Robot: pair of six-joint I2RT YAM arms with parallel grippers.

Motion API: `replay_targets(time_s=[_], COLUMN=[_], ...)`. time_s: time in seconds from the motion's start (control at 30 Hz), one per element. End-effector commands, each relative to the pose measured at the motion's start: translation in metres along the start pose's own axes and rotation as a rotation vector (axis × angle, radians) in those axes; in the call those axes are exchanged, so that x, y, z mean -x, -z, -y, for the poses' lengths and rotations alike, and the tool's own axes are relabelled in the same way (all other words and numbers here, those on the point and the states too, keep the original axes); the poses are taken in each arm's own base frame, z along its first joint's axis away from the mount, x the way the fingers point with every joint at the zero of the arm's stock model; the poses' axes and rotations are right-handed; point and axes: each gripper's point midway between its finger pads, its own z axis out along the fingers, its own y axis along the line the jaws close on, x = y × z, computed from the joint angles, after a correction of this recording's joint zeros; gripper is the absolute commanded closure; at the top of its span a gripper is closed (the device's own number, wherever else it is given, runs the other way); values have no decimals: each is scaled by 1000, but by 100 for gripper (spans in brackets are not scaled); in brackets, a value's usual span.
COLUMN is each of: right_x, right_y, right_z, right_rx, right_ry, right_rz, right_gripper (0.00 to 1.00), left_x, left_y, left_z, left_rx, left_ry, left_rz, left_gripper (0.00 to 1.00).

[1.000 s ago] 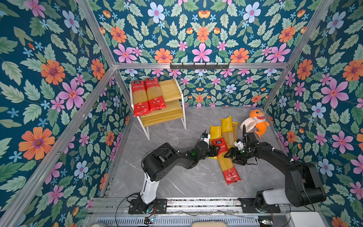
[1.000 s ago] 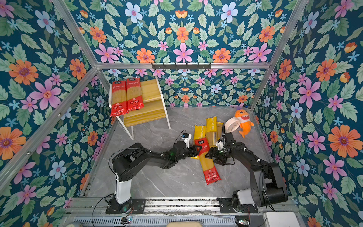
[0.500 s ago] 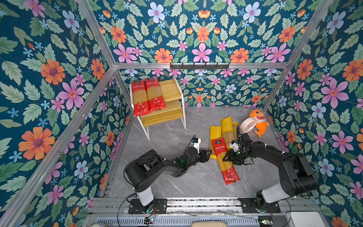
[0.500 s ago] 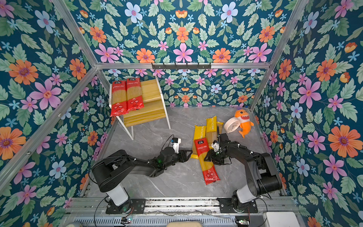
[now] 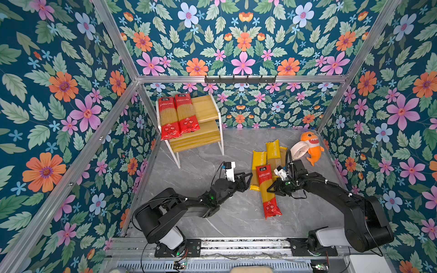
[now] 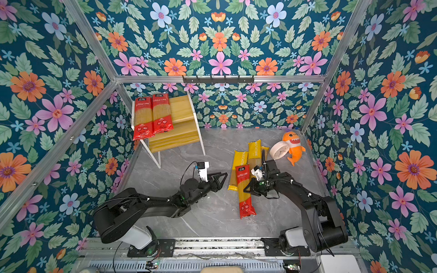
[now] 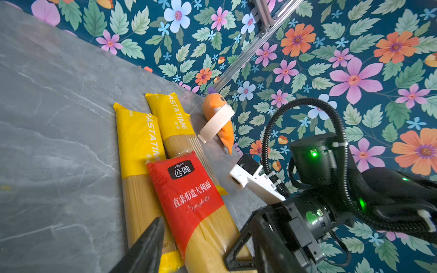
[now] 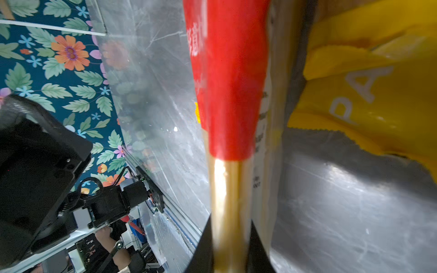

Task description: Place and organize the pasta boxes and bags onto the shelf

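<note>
The shelf (image 5: 203, 111) stands at the back left, and two red spaghetti packs (image 5: 168, 118) (image 5: 185, 113) lie side by side over its left half. A third red pack (image 5: 267, 186) (image 6: 243, 189) lies on the grey floor across yellow PASTATIME packs (image 5: 258, 163) (image 5: 273, 149). My right gripper (image 5: 274, 188) (image 8: 230, 245) is shut on this red pack (image 8: 231, 82) at its clear middle. My left gripper (image 5: 246, 180) (image 6: 222, 179) is open, just left of the yellow packs, with nothing in it. Both of its fingers (image 7: 149, 245) show in the left wrist view, one over a yellow pack (image 7: 137, 141).
An orange plush shark (image 5: 312, 149) and a white round object (image 5: 298, 151) sit in the back right corner, behind the right arm. A black hook rail (image 5: 240, 79) runs along the back wall. Floral walls close in three sides.
My right gripper's jaws have closed onto the red pack on the floor. My left gripper has drawn back a little to the left, away from that pack.
</note>
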Motion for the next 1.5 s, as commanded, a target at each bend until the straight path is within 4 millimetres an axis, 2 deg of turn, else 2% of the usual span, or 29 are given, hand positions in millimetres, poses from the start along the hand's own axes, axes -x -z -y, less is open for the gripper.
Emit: replay_targets(time_s=[0.0,0.2,0.37,0.6,0.8,0.97,1.07,1.3,1.47], right_x=[20,55,80,84,87,88,86,68,53], right_y=[11,31,46,47,49,57,64,67,67], right_z=[-44,-80,-123,-187,-228,-249,-257,-269,-275], right_rx=[173,264,362,464,594,669,714,757,804], right_ry=[76,148,264,475,565,613,630,713,760], right_rz=[71,234,367,404,444,484,491,399,305], right_gripper=[95,100,100,100,100,100,100,100,100], left_x=[2,21,32,54,73,72,69,76,86], left_y=[-1,7,20,44,60,68,70,66,64], left_z=[-2,-2,1,10,23,27,37,46,50], left_rx=[11,25,74,29,-64,-142,-210,-307,-394], left_ry=[12,-37,-152,-163,-168,-145,-109,-70,-25], left_rz=[-52,-77,-87,-16,0,-35,-47,-49,-50], left_gripper=[38,38,37,32,31,31,31,30,36])
